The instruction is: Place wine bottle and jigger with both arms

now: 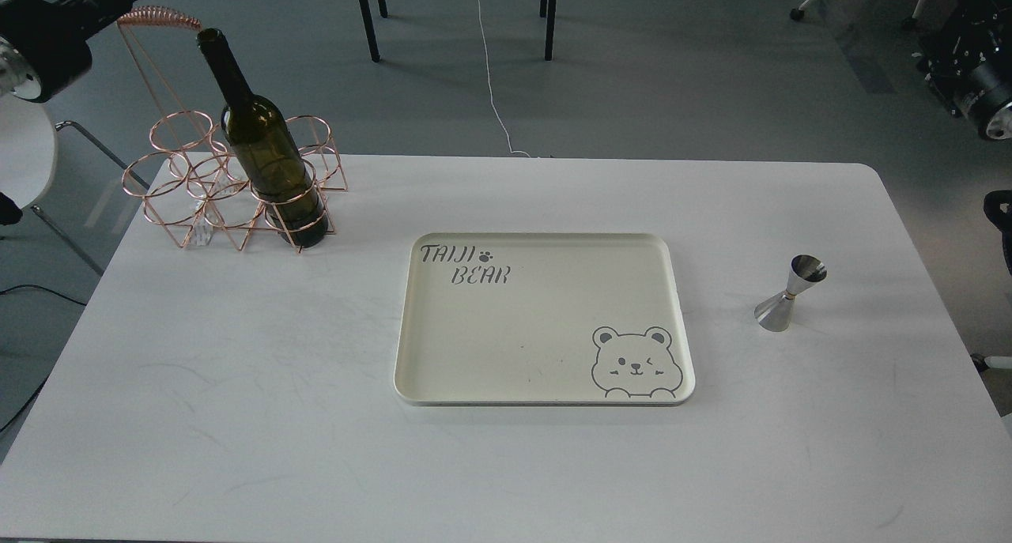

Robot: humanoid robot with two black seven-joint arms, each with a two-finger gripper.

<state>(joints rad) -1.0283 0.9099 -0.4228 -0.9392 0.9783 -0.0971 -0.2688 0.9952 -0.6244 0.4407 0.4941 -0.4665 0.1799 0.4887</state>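
At the far left edge of the head view, a thick black-and-silver section of the left arm (39, 45) is showing at the top corner; its gripper cannot be made out, so whether it is released or clenched cannot be told.

Just to the right, the wine bottle (265, 148) is standing in a front ring of a rose-gold wire bottle rack (205, 187) at the back-left of the white table (237, 409). The bottle is leaning slightly, neck toward the upper left, and nothing is gripping it.

In the middle of the table, a cream tray (545, 322) printed with "TAIJI BEAR" and a winking bear is lying flat, with nothing on it. It is sitting well apart from both task things and is probably the place where they are meant to go, though the task sentence does not say so.

Further right, the jigger (791, 294) is standing on its wider cone on the bare table, leaning a little, untouched.

At the right edge, part of the right arm (984, 92) is showing; no fingers can be made out, so its hold cannot be judged either.

The task appears to be at its very start: neither thing is being held. The next move is likely calling for the left arm to reach to the bottle, grasp it above the rack ring and lift it straight up clear of the wire, while the right arm is reaching for the jigger's narrow waist.
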